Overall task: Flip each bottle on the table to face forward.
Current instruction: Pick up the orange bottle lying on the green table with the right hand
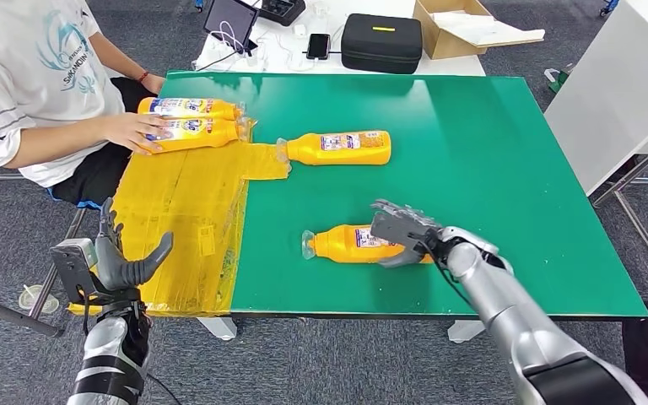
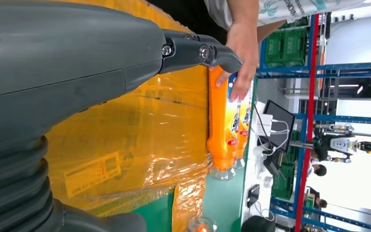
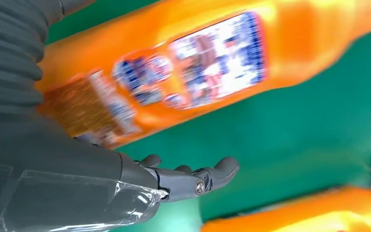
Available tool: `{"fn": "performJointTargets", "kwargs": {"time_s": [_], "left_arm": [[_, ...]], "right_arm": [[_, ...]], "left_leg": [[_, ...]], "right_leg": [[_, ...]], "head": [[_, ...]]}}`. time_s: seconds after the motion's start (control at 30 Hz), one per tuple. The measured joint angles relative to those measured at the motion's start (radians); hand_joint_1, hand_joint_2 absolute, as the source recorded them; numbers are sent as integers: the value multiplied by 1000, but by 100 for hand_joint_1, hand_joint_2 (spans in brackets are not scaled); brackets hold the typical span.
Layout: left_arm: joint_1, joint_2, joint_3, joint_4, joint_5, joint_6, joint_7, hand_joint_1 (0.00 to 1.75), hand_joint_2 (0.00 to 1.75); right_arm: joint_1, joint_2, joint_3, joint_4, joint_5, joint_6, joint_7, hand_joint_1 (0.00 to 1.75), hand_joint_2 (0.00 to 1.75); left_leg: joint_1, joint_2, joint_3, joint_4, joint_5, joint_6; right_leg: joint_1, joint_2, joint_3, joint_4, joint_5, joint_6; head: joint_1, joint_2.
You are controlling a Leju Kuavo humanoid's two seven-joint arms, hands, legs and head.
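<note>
**At the near bottle, right hand open over it**

Lying on its side on the green table point(image 1: 489, 169), the near bottle point(image 1: 346, 244) has its clear cap toward the yellow sheet and its label up. The right hand point(image 1: 403, 229) is over the bottle's base end, fingers open beyond its far side, not gripping; whether it touches the bottle lightly cannot be told. In the right wrist view the label point(image 3: 212, 63) is blurred, and the thumb point(image 3: 198, 176) lies apart from the bottle, over bare green.

Further back lies a second bottle point(image 1: 337, 148), also on its side, cap touching the edge of the yellow sheet point(image 1: 186, 219). At the sheet's far end two more bottles point(image 1: 190, 121) lie side by side, touching, with a person's hand point(image 1: 135, 131) laid on the nearer one.

The left hand point(image 1: 122, 257) is held upright off the table's near left corner, fingers apart, holding nothing
</note>
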Motion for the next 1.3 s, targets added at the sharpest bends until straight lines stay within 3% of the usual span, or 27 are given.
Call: {"fn": "performJointTargets", "kwargs": {"time_s": [0.2, 0.4, 0.63, 0.9, 1.03, 1.3], "left_arm": [[-14, 1, 1, 28, 16, -22, 0, 0, 175], [-33, -2, 1, 67, 17, -31, 0, 0, 175], [-62, -11, 0, 119, 15, -37, 0, 0, 175], [-85, -19, -2, 160, 14, -38, 0, 0, 175], [-88, -20, -2, 173, 15, -38, 0, 0, 175], [-88, -20, -2, 178, 17, -43, 0, 0, 175]], "right_arm": [[-92, -84, 103, 6, 3, 161, 54, 0, 175], [-142, -112, 225, 17, 0, 198, 82, 0, 175], [-147, -73, 353, 88, 4, 125, 90, 0, 175], [-172, -1, 429, 184, 10, 68, 93, 5, 175], [-173, 24, 452, 217, 12, 36, 95, 171, 175], [-173, 30, 457, 237, -29, -28, 80, 175, 175]], "left_leg": [[0, 0, 0, 0, 0, 0], [0, 0, 0, 0, 0, 0], [1, 0, 1, 0, 0, 0], [1, 1, 7, 0, 0, 0], [1, 1, 9, 0, 0, 0], [1, 2, 11, 0, 0, 0]], "right_leg": [[0, 0, 0, 0, 0, 0], [0, 0, 0, 0, 0, 0], [1, 0, 0, 0, 0, 0], [1, 0, 6, 0, 0, 0], [1, 0, 7, 0, 0, 0], [1, 2, 9, 0, 0, 0]], "head": [[0, 0], [0, 0], [0, 0], [0, 0], [0, 0], [0, 0]]}}
